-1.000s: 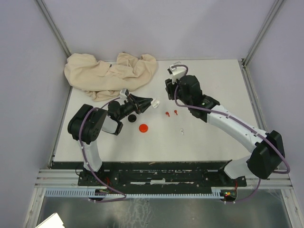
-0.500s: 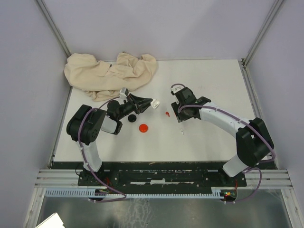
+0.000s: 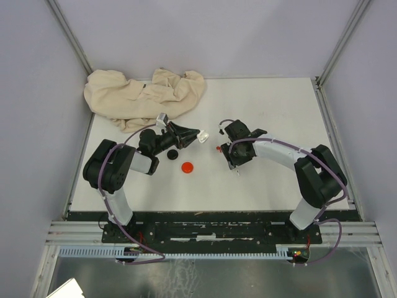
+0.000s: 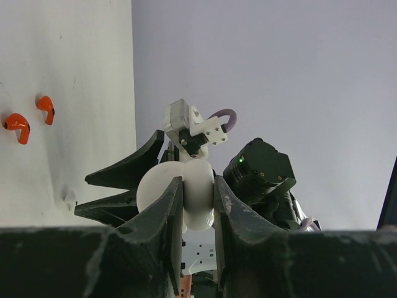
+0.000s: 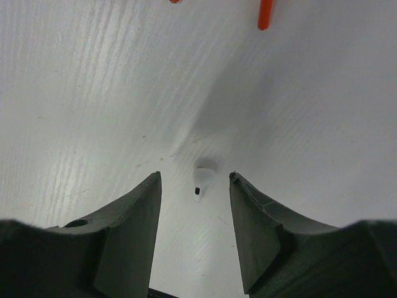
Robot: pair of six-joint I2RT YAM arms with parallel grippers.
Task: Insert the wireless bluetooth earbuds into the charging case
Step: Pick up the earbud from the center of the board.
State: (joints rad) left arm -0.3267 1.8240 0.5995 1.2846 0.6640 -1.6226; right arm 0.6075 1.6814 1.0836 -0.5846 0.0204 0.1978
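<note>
Under the released right claw (image 5: pixel 195 186), white earbud (image 5: pixel 204 167), red earbuds (image 5: pixel 265 12) just beyond, left claw (image 4: pixel 197 187) grasping white case (image 4: pixel 152 189).

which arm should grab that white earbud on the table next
Right. The right gripper hangs open directly over the white earbud, one finger on each side of it. The left gripper is off to the side, clamped on the white case, so it is not free.

Left gripper (image 4: pixel 197 205) clamps white case (image 4: pixel 198 177) at lower centre; two red earbuds (image 4: pixel 17 127) upper left; right gripper (image 4: pixel 81 195) tips near white earbud (image 4: pixel 69 198) at left.
</note>
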